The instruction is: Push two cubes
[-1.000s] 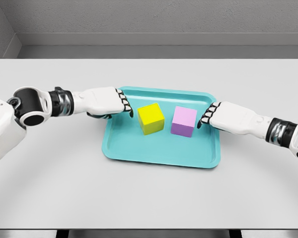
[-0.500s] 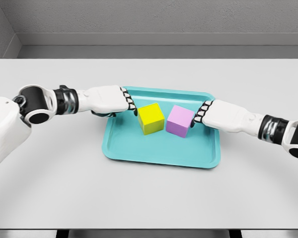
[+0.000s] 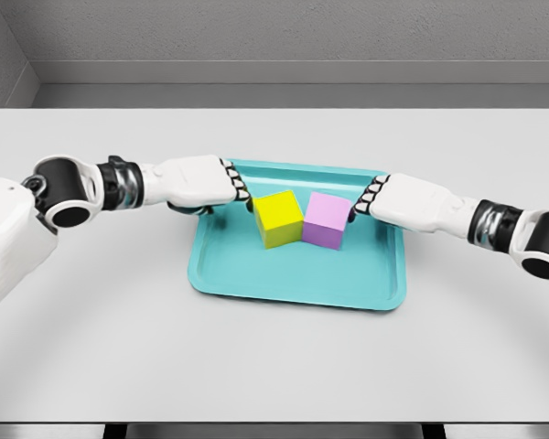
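I judged both rigid cubes, yellow cube (image 3: 278,219) and purple cube (image 3: 326,220), light and slidable; each curled, empty hand, left hand (image 3: 204,182) and right hand (image 3: 404,202), pressed outer faces.

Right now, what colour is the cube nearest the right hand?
Light purple cube, beside the right hand; head view.

No text, label, brand, number or sign can be read anywhere in the head view. The yellow cube (image 3: 278,219) and the purple cube (image 3: 325,220) have plain faces, the teal tray (image 3: 293,285) is unmarked, and the table (image 3: 274,366) bears no writing.
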Available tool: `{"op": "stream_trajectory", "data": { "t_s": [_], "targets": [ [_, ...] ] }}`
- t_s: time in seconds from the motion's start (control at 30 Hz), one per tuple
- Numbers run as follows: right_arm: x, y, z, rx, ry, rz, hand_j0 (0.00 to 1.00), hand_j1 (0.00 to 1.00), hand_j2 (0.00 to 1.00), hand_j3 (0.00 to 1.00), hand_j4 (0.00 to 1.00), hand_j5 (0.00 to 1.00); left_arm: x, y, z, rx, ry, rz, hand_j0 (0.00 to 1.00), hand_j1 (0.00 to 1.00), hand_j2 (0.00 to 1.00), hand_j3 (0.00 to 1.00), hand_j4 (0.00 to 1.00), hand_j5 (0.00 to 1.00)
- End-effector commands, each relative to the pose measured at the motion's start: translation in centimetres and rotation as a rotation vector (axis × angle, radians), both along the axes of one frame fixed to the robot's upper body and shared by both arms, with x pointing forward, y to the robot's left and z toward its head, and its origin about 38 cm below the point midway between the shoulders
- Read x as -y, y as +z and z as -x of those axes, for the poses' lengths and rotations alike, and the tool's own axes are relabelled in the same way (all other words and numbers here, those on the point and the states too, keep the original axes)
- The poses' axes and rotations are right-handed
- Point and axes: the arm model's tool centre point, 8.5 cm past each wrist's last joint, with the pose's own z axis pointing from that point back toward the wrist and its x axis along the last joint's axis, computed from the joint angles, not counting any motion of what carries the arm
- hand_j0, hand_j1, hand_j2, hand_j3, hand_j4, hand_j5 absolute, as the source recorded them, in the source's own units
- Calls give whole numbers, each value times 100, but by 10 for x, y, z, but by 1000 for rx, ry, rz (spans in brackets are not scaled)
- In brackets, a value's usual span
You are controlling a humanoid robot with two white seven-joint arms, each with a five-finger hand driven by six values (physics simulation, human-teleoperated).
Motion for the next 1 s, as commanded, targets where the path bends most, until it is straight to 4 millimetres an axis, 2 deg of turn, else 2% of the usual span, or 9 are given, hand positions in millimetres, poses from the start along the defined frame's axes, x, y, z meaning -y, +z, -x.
{"op": "stream_trajectory", "data": {
  "t_s": [0.0, 0.03, 0.3, 0.53, 0.97],
  "targets": [
    [-3, -4, -1, -11, -1, -5, 63, 63, 63, 63, 63, 63, -9, 2, -3, -2, 25, 4, 71, 71, 71, 71, 71, 71],
    [-2, -5, -1, -11, -3, -2, 63, 63, 63, 63, 63, 63, -23, 4, -5, 2, 45, -17, 71, 71, 71, 71, 71, 71],
    [0, -1, -9, -1, -17, 0, 63, 63, 63, 63, 63, 63, -85, 33, -12, 48, 163, -28, 72, 72, 72, 72, 72, 72],
    [-16, -3, -16, -9, 5, -12, 63, 63, 63, 63, 63, 63, -87, 36, -11, 47, 169, -2, 72, 72, 72, 72, 72, 72],
    [-21, 1, -18, 2, 15, -14, 63, 63, 63, 63, 63, 63, -89, 39, -10, 53, 168, -7, 72, 72, 72, 72, 72, 72]
  ]
}}
